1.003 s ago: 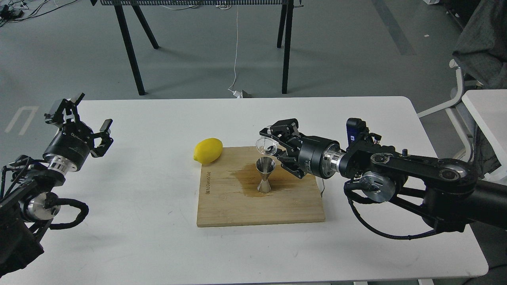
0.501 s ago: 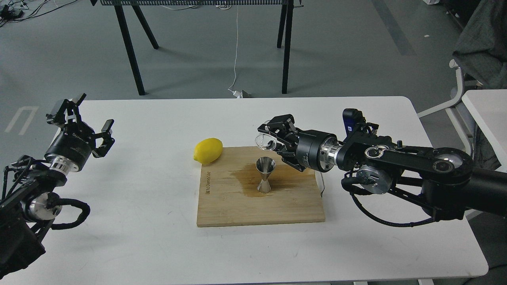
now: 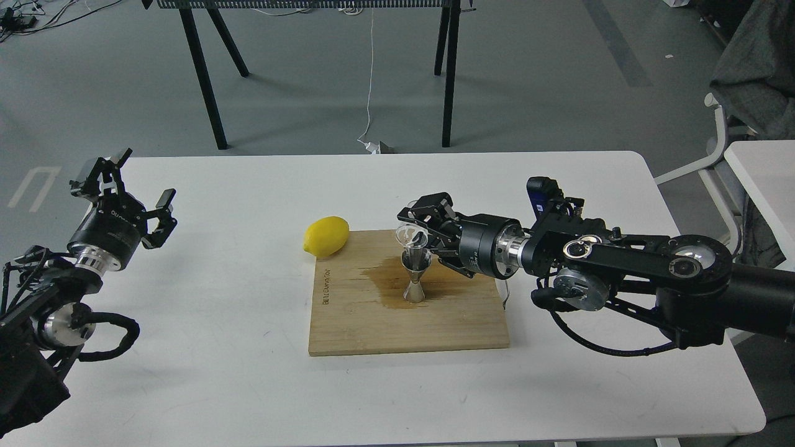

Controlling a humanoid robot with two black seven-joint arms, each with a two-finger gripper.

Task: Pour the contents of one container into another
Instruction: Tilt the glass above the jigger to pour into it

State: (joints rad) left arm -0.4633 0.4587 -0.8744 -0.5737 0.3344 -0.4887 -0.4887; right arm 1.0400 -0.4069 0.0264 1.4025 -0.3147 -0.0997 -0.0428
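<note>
The steel jigger (image 3: 415, 279) stands upright on the wooden cutting board (image 3: 407, 323), in the middle of a dark wet stain. The small clear glass cup (image 3: 411, 237) is tipped over on its side directly above the jigger's mouth, its lip close to the jigger's rim. My right gripper (image 3: 422, 231) is shut on the cup, coming in from the right. At the table's left edge my left gripper (image 3: 127, 186) is raised, open and holding nothing, far from the board.
A yellow lemon (image 3: 326, 236) lies on the white table (image 3: 217, 372) touching the board's far left corner. Black table legs and a cable stand on the floor beyond. A second white table and a chair sit at the right.
My right gripper has lowered the cup slightly and tilted it a little, still above the jigger's mouth. The left arm has barely moved.
</note>
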